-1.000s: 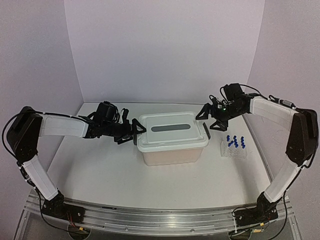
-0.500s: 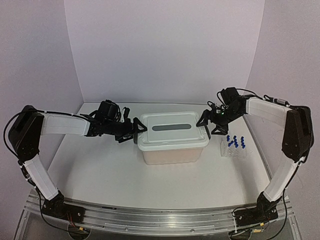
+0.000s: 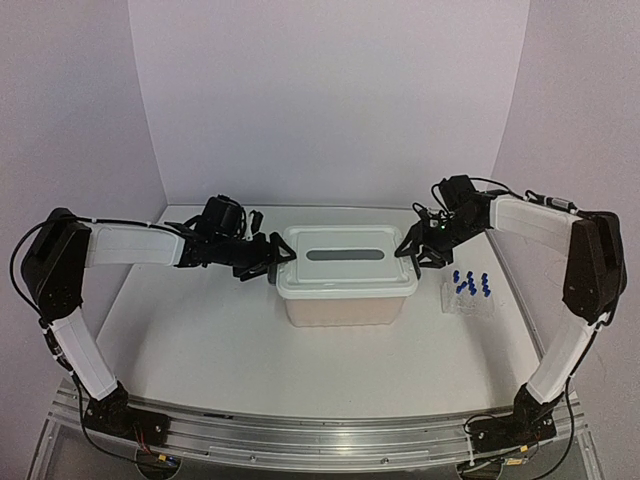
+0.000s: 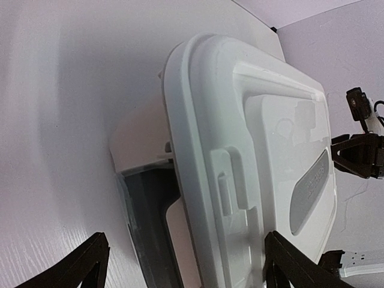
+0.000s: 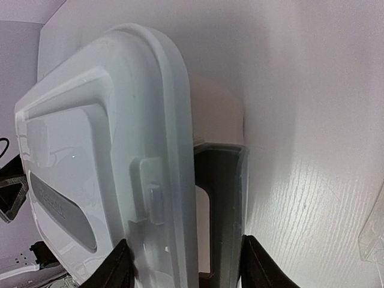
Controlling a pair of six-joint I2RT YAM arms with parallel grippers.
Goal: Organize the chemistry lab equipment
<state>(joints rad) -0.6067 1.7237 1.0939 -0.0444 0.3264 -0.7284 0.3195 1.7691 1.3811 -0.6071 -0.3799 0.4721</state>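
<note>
A clear tube rack (image 3: 468,303) with several small blue-capped tubes (image 3: 470,284) stands right of the beige tub (image 3: 345,310). The tub carries its white lid (image 3: 345,258). My left gripper (image 3: 272,258) is open at the tub's left end; in the left wrist view it (image 4: 189,267) straddles the lid's rim (image 4: 186,150) and the dark side handle (image 4: 150,222). My right gripper (image 3: 413,250) is open at the right end; in the right wrist view it (image 5: 183,267) straddles the lid's rim (image 5: 177,150) and handle (image 5: 219,204). The ring stand, funnel, clamp, rod and brush are out of view.
White walls close off the back and both sides of the table (image 3: 200,340). The tub stands mid-table between the two arms. The rack's edge shows at the right border of the right wrist view (image 5: 375,234).
Both grippers are still at the tub's two ends. The right one has come down closer to the lid's right rim.
</note>
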